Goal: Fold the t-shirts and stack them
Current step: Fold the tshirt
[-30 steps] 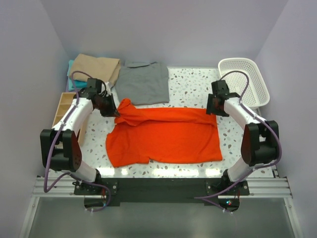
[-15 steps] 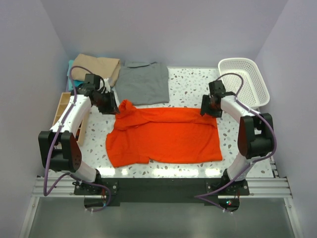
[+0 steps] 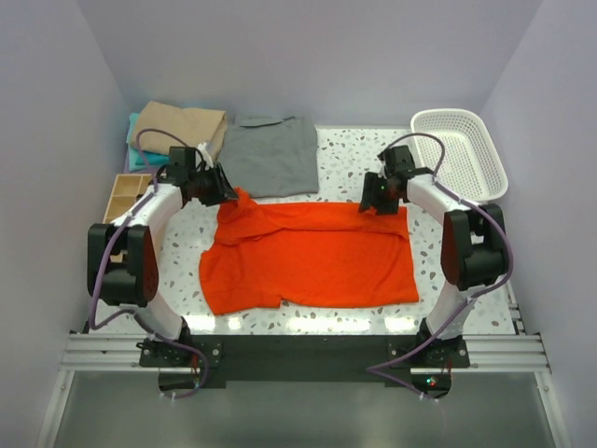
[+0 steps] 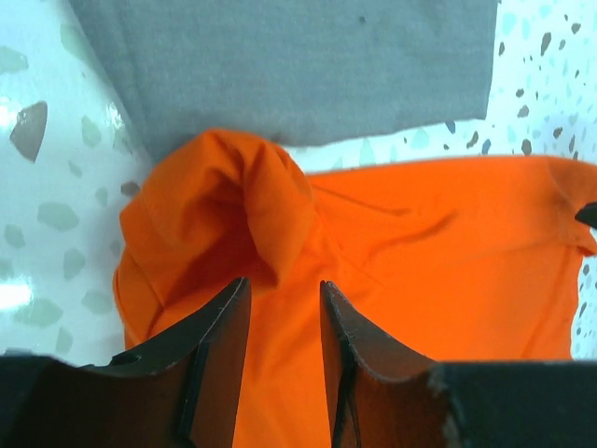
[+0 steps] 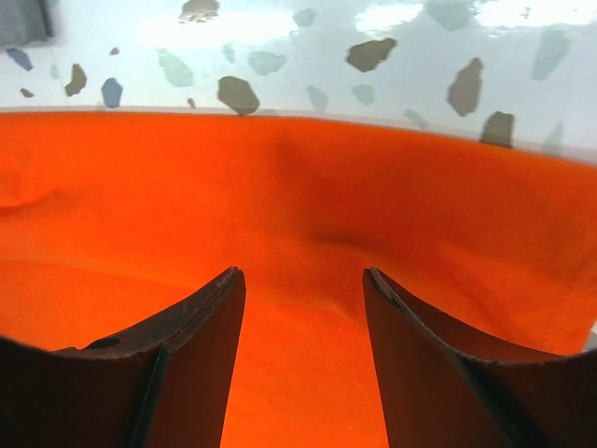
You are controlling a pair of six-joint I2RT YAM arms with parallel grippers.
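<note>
Reaches forward with both arms, elbows bent outward, forearms angled in toward the middle. Keeps the left hand (image 3: 222, 186) (image 4: 284, 285) low and tipped down, fingers (image 4: 219, 322) parted by a narrow gap. Keeps the right hand (image 3: 377, 199) (image 5: 303, 275) low too, fingers (image 5: 410, 322) spread wider.

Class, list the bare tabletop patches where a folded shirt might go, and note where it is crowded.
Biggest bare patch: back of the table, between grey shirt and basket. Narrower strip: between wooden tray and orange shirt, partly under left arm. Crowded: back-left corner, with the tan shirt.
</note>
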